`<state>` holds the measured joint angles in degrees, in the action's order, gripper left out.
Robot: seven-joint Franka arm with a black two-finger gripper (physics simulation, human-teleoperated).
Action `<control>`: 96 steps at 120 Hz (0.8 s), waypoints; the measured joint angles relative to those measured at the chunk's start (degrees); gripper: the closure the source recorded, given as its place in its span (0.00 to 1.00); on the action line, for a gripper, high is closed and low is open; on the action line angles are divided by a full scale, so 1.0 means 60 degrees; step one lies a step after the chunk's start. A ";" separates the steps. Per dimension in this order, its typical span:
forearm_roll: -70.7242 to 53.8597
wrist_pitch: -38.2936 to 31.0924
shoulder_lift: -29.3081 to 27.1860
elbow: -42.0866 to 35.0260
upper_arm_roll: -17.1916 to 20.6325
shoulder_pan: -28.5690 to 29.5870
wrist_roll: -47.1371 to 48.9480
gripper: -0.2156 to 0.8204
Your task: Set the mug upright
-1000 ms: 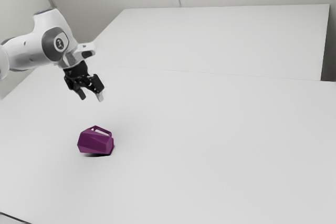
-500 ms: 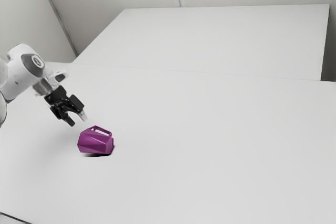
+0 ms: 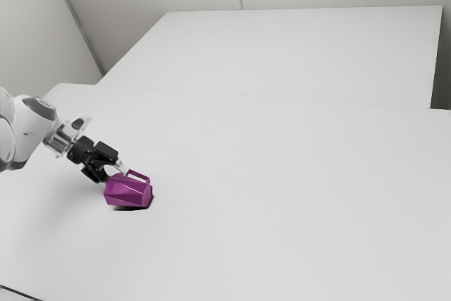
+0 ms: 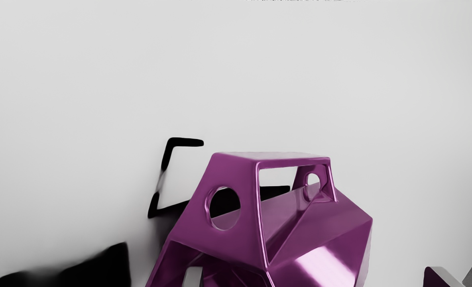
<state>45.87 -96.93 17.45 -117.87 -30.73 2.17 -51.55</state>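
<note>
My gripper (image 3: 115,174) has come down to the purple mug (image 3: 127,192), at the end of it that faces the exterior view's left. The mug lies on its side on the white table, handle uppermost. In the wrist view the mug (image 4: 319,247) and its angular handle rise between the two fingertips of the gripper (image 4: 317,277). The fingers stand wide apart, one tip in front of the mug's dark mouth, the other out beyond its wall with a gap. The mug's lower part is hidden there.
The white table (image 3: 282,195) stretches around the mug, with a large white panel (image 3: 303,54) behind it. A dark line crosses the exterior view's lower left corner. Dark shadows of the mug and gripper fall beside the mug in the wrist view.
The arm first swung toward the exterior view's left and down, then my gripper moved in toward the exterior view's right, reaching the mug's end. The mug has kept its place.
</note>
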 joint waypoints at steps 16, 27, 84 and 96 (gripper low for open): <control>0.0454 0.0102 -0.0002 -0.0246 -0.0012 -0.0006 -0.0075 0.21; 0.0737 0.0153 -0.0012 -0.0366 -0.0016 -0.0009 -0.0093 0.22; 0.1135 0.0566 -0.0098 -0.0396 -0.0012 -0.0011 -0.0136 0.81; 0.1219 0.0666 -0.0115 -0.0397 -0.0015 -0.0012 -0.0145 0.87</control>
<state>53.19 -92.93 16.76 -120.25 -30.82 2.09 -52.42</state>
